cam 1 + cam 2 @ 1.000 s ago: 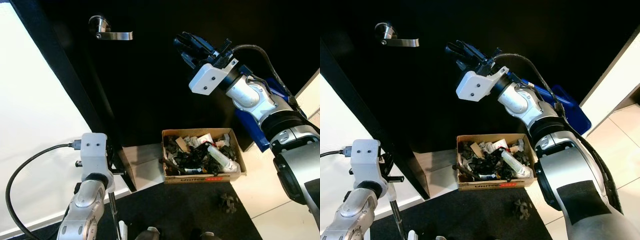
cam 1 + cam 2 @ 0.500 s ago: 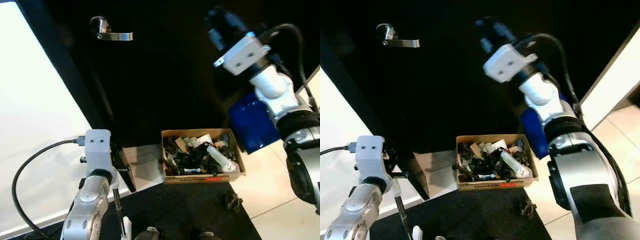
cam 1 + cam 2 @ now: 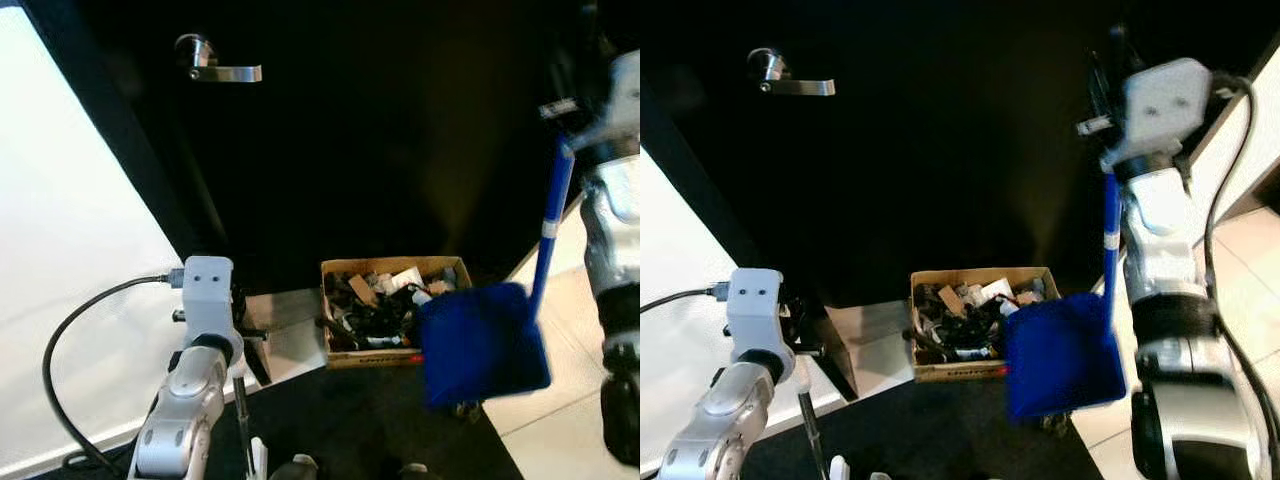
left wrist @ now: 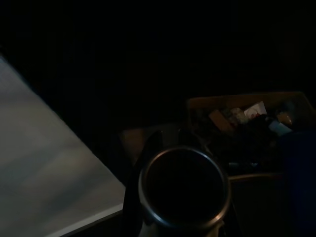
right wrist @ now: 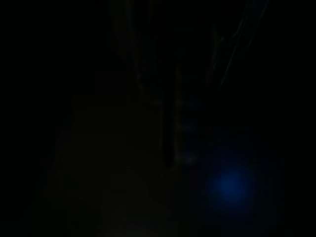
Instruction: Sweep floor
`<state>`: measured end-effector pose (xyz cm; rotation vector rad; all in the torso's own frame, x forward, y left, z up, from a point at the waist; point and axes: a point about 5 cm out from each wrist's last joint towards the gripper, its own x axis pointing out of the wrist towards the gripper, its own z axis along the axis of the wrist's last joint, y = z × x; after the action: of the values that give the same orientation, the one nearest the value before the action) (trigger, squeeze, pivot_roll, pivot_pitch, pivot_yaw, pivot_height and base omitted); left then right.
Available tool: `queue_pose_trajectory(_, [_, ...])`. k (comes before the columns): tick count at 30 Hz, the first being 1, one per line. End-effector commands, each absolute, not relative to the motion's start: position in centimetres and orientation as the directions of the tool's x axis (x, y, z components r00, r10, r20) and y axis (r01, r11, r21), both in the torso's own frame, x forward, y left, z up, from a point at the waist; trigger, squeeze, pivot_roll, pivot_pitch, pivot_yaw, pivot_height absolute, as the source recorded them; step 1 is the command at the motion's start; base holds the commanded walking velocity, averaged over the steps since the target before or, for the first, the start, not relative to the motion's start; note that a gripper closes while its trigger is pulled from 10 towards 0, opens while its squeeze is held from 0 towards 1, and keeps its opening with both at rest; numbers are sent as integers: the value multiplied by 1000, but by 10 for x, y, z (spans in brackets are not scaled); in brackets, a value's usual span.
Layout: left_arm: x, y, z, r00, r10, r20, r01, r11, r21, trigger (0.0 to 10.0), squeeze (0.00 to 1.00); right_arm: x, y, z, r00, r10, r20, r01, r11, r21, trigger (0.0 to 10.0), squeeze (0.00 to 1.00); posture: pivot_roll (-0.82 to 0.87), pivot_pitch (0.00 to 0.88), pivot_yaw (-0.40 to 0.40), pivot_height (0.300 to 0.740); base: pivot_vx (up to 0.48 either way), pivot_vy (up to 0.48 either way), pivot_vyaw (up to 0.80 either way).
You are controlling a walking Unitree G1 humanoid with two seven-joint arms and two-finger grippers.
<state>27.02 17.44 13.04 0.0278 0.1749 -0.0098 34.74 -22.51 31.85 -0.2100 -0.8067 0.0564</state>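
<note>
A blue dustpan (image 3: 1060, 355) hangs by its long blue handle (image 3: 1110, 240) in front of the right end of a cardboard box (image 3: 370, 310) full of rubbish. My right gripper (image 3: 1102, 75) is raised high against the black door, shut on the top of that handle. Low on the left, my left gripper (image 3: 243, 335) is shut on a thin metal broom pole (image 3: 240, 415); the pole's round open end (image 4: 182, 187) faces the left wrist camera. A small dark clump of debris (image 3: 1050, 420) lies on the black mat just below the dustpan.
A black door with a silver lever handle (image 3: 215, 65) stands right behind the box. A white wall (image 3: 70, 250) runs along the left. Pale tiled floor (image 3: 1240, 260) lies to the right, the black mat (image 3: 370, 420) in front. My feet (image 3: 300, 465) show at the bottom edge.
My right arm swung from the middle of the door over to the right. The dustpan swung out from behind the arm to hang low in front of the box's right end.
</note>
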Motion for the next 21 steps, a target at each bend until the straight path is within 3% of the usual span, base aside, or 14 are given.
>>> queue_pose_trajectory(1, [269, 173, 127, 983, -13, -182, 19, 999, 30, 10000, 0, 339, -221, 321, 673, 118, 730, 4, 987, -162, 10000, 0, 76, 178, 18, 740, 0, 0, 0])
queue_pose_trajectory(7, [273, 170, 127, 983, -30, -182, 35, 999, 25, 10000, 0, 322, -191, 260, 730, 103, 676, -63, 994, -84, 10000, 0, 59, 176, 28, 740, 0, 0, 0])
queue_pose_trajectory(11, [273, 170, 126, 983, -33, -183, 39, 999, 25, 10000, 0, 311, -175, 245, 783, 108, 613, -114, 993, -29, 10000, 0, 65, 174, 29, 740, 0, 0, 0])
queue_pose_trajectory(21, [274, 172, 125, 982, -26, -185, 32, 999, 27, 10000, 0, 301, -162, 212, 844, 147, 515, -160, 987, -20, 10000, 0, 67, 170, 28, 740, 0, 0, 0])
